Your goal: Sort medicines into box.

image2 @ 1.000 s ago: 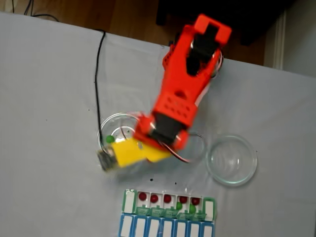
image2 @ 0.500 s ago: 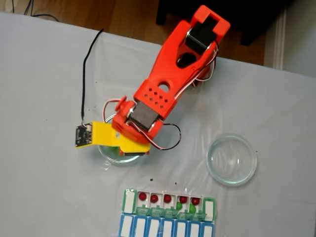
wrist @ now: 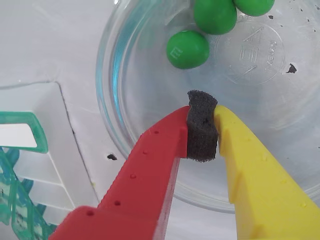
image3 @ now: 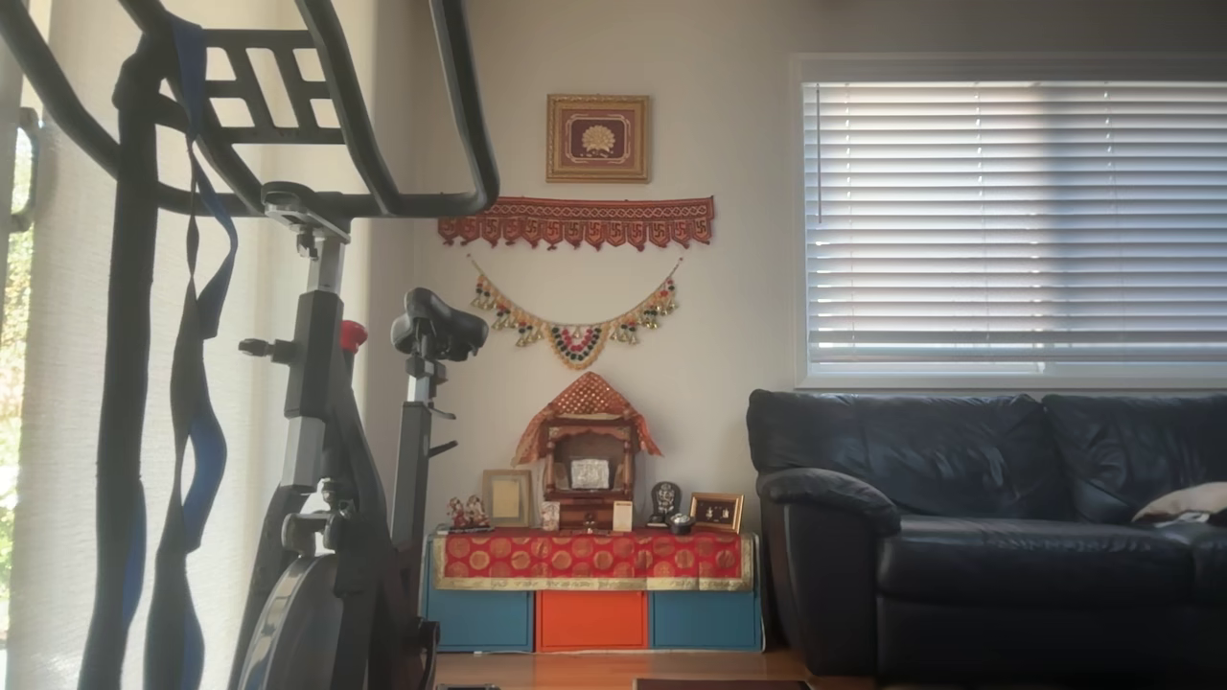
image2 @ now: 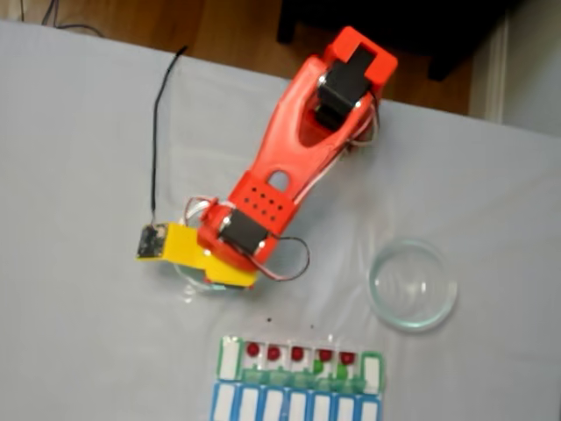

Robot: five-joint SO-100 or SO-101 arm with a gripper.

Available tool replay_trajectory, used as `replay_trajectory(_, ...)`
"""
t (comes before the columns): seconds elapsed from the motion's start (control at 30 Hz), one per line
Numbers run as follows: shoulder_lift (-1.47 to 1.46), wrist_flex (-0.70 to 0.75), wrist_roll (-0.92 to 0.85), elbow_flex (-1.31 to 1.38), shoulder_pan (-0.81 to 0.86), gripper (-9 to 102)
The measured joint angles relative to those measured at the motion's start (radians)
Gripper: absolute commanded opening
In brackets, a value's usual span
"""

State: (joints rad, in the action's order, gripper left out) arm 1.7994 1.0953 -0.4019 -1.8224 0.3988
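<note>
Wrist view puts the gripper [wrist: 202, 131] inside the glass dish [wrist: 120, 115], jaws closed on nothing but their own foam pad, the green pills [wrist: 187, 49] lying just ahead. Next it must open and reach forward. The box [image2: 298, 379] waits below, red pills [image2: 299, 354] already in. The arm hides the dish from above.

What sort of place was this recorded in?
Most likely a home living room. The other view shows a black sofa, an exercise bike and a small shrine against the wall. In the fixed view, the arm works on a cloth-covered table over a wooden floor.
</note>
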Motion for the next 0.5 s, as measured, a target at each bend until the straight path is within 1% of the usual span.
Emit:
replay_trajectory(0.27, 0.000, 0.000, 0.005, 0.012, 0.035, 1)
replay_trajectory(0.5, 0.000, 0.008, -0.011, 0.046, 0.071, 5)
